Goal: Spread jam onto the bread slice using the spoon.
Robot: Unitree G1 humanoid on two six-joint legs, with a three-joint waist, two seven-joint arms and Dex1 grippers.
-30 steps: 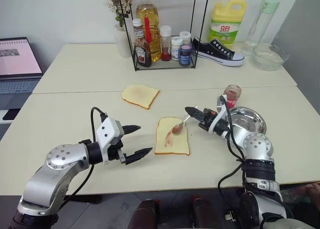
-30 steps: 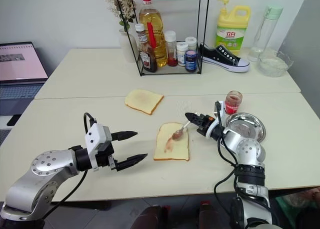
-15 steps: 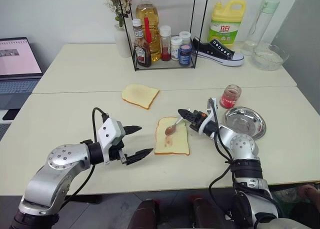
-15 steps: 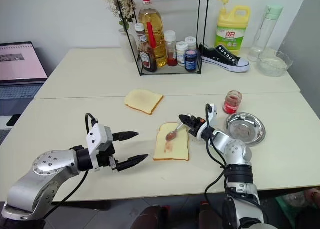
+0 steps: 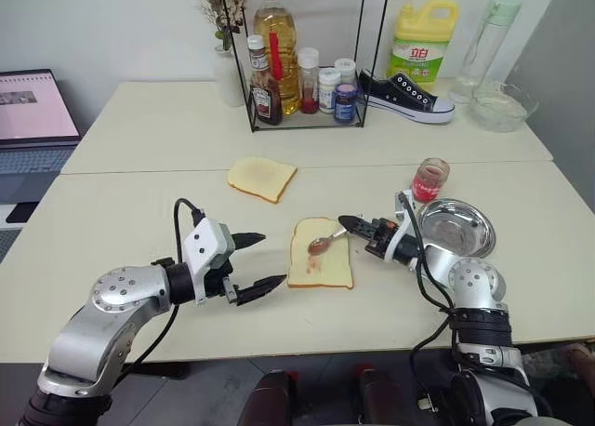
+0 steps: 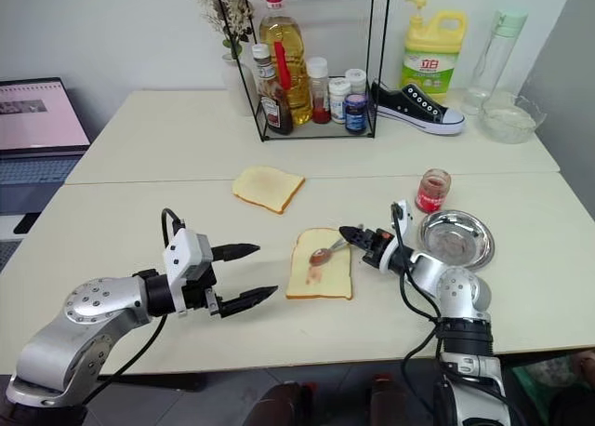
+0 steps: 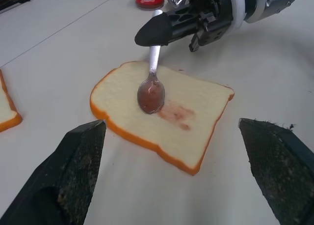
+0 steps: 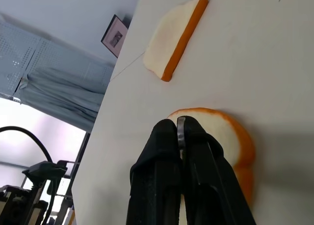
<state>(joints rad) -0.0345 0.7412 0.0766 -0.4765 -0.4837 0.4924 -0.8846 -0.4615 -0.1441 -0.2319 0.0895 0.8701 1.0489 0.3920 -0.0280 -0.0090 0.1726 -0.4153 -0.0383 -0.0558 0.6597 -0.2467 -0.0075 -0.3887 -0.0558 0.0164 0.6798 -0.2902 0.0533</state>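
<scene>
Surface: two cream tables (image 5: 139,212) pushed together, seam running nine to three o'clock.
Near table: bread slice (image 5: 321,255) at centre; second slice (image 5: 261,177) at eleven o'clock of it; steel dish (image 5: 456,226) at three o'clock; jam jar (image 5: 430,179) at two.
Far table: wire rack (image 5: 307,63), sneaker (image 5: 405,97), detergent bottle (image 5: 423,43), glass bowl (image 5: 502,106).

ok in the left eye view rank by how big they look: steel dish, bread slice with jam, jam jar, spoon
1. bread slice
2. steel dish, close behind
3. jam jar
4. spoon, smallest; part hidden in the right gripper

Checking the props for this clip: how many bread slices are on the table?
2: one bread slice under the spoon near the table's front edge, a second slice farther back, nearer the wire rack.
</scene>
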